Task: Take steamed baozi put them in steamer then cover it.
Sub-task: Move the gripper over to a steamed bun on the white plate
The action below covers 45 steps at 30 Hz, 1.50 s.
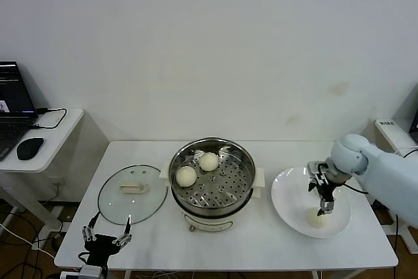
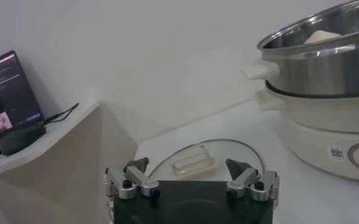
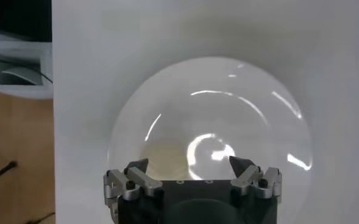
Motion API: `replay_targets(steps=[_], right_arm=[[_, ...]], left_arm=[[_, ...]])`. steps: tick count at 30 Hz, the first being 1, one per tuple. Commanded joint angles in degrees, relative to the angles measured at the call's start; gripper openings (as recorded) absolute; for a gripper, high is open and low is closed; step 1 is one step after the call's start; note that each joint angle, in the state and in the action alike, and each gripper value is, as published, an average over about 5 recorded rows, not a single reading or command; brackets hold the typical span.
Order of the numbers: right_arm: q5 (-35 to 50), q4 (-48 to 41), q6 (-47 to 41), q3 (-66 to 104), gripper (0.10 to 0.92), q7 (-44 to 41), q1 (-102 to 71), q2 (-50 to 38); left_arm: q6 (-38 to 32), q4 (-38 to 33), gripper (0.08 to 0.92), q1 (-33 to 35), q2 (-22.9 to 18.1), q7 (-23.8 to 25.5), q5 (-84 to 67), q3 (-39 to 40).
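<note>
The steel steamer [image 1: 225, 184] stands mid-table on its cream base, with two cream-white baozi [image 1: 186, 176] [image 1: 208, 161] on its perforated tray. A third baozi [image 1: 318, 219] lies on the white plate [image 1: 287, 194] at the right. My right gripper [image 1: 324, 208] points down just above that bun, open, with nothing between its fingers; in the right wrist view it [image 3: 190, 165] hangs over the plate [image 3: 258, 109]. The glass cover [image 1: 132, 194] lies flat left of the steamer. My left gripper [image 1: 106, 234] waits open near the table's front edge, short of the cover [image 2: 194, 163].
A side desk at the left carries a laptop [image 1: 13, 106] and a black mouse [image 1: 29, 148]. The steamer [image 2: 325, 67] rises beside the cover in the left wrist view. Bare white tabletop lies in front of the steamer and between it and the plate.
</note>
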Motion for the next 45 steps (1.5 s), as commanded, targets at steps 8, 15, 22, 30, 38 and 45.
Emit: replay_targets(steps=[8,15,22,30,38,45], right_arm=[[-2.81,-1.55,0.55,4.33,0.823,1.3,-7.6,0.11],[-3.38,-3.11,1.19,5.68,0.823,1.96,-9.09,1.22],[-4.09,-4.08,1.61,5.57,0.823,2.01,-9.03,2.19],[-4.63,-5.31,2.03,5.73,0.823,2.18,-9.28,2.81],[-4.73,-5.65,1.97,6.02,0.822,2.35,-9.49,3.02],[-4.57,-5.91,1.96,6.51,0.716,2.32,-9.42,2.58]], left_arm=[[0.05,0.39,0.823,-0.26,-0.01,0.2,0.13,-0.07],[0.05,0.77,0.823,-0.35,-0.03,0.24,0.33,-0.08],[0.11,1.23,0.823,-0.8,-0.15,0.3,0.48,0.01],[0.1,1.77,0.823,-0.99,-0.2,0.29,0.55,0.18],[0.13,2.1,0.823,-1.31,-0.24,0.31,0.63,0.35],[0.12,2.23,0.823,-1.4,-0.25,0.3,0.63,0.43]])
